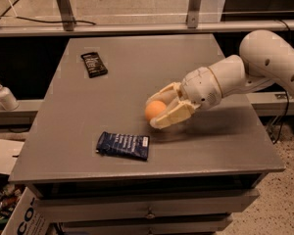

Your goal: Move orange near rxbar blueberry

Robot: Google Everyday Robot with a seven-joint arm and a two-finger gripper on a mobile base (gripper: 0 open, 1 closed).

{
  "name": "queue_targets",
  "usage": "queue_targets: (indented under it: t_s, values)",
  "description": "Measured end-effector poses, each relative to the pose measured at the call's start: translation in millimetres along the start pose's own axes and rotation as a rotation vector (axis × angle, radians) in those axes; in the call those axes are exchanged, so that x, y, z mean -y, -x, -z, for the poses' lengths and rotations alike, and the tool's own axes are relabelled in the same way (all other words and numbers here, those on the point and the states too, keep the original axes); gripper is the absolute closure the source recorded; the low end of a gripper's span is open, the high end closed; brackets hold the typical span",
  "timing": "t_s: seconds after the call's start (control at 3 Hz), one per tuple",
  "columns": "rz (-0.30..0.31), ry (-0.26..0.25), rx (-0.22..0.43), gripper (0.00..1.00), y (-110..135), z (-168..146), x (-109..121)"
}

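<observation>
The orange (154, 110) is a small round orange fruit held between the cream fingers of my gripper (162, 110), low over the grey table (132, 72). The gripper is shut on it and reaches in from the right on a white arm. The rxbar blueberry (123, 145) is a flat dark blue wrapper with white lettering, lying near the table's front edge. It is a short way below and left of the orange, apart from it.
A smaller black wrapper (93, 64) lies at the table's far left. A white pump bottle (3, 94) stands on a ledge left of the table. A metal rail runs behind the table. A cardboard box (19, 214) sits on the floor at lower left.
</observation>
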State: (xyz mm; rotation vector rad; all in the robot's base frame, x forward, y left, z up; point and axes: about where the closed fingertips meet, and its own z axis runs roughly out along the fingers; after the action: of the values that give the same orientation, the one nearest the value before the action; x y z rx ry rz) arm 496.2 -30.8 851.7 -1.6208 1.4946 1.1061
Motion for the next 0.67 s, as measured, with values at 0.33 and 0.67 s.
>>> queue_targets:
  t_s: [0.33,0.67]
  values:
    - [0.057,0.013,-0.039,1.0,-6.6,-9.1,-15.8]
    - [0.115,0.022,-0.091,1.0,-17.0,-18.1,-25.7]
